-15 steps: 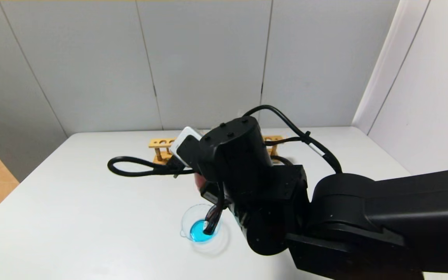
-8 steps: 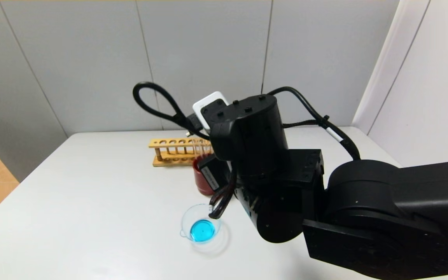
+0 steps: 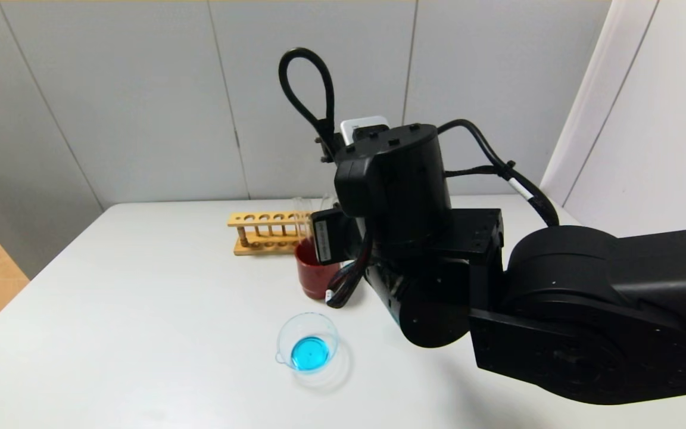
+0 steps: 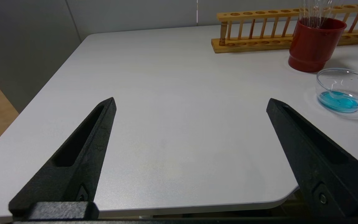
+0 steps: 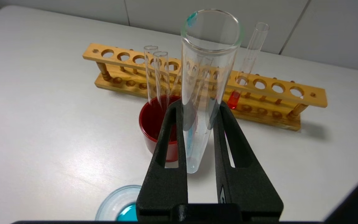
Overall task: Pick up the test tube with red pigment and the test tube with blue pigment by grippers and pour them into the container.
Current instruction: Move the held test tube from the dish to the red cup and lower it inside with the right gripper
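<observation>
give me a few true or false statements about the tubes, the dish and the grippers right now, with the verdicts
1. The right gripper holds a nearly empty test tube with blue traces inside. True.
2. The container holds red liquid. False: it holds blue liquid.
3. The test tube with red pigment stands in the wooden rack. True.
4. The left gripper is shut on a tube. False: its jaws are wide apart and hold nothing.
5. The red cup is empty. False: clear tubes stand in it.
6. The held tube is tipped over the container. False: its mouth points up, near the red cup.
</observation>
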